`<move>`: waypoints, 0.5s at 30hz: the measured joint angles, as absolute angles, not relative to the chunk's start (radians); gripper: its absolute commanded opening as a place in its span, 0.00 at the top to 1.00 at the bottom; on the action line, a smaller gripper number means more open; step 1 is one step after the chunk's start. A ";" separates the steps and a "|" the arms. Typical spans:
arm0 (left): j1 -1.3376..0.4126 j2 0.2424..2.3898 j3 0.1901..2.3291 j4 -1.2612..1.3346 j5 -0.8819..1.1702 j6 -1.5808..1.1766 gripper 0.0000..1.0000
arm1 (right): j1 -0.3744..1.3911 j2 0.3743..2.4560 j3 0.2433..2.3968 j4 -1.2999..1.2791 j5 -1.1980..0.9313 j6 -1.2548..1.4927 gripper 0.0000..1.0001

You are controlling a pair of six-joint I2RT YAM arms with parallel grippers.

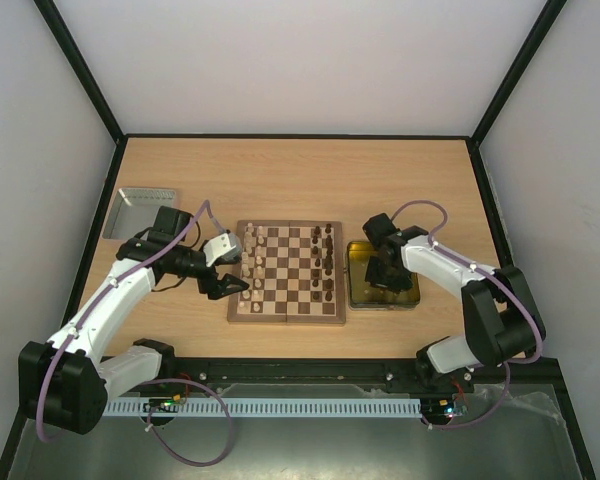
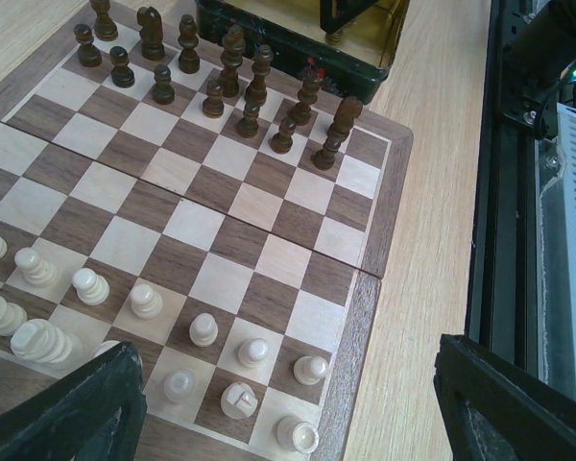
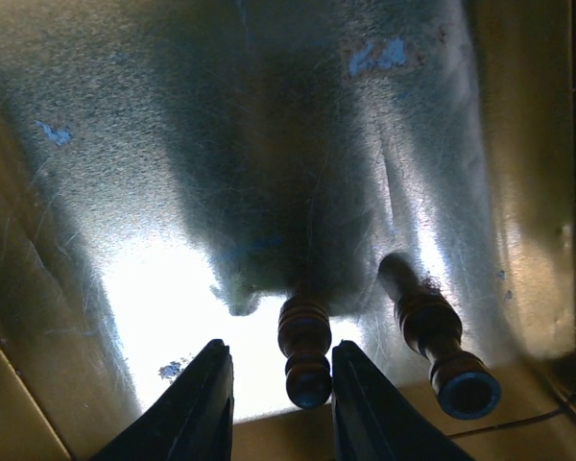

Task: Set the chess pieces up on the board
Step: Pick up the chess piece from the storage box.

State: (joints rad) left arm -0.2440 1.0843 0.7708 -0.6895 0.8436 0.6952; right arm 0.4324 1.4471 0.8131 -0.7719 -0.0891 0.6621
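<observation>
I was fetching the remaining dark chess pieces. My right gripper (image 3: 280,357) stood narrowly parted in the yellow tray (image 1: 356,296), astride one standing dark piece (image 3: 305,351), with a gap on one side. My left gripper (image 1: 230,278) hung wide beside the board (image 1: 288,314). Next, I judged, it needed a careful close and a straight lift.

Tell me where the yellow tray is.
In the top view, the yellow tray sits just right of the board, with the right pincer inside it.
</observation>
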 measured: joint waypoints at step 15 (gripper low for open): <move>-0.244 1.084 0.771 -0.690 0.839 0.695 0.18 | 0.432 1.450 0.804 -0.756 -0.076 0.671 0.98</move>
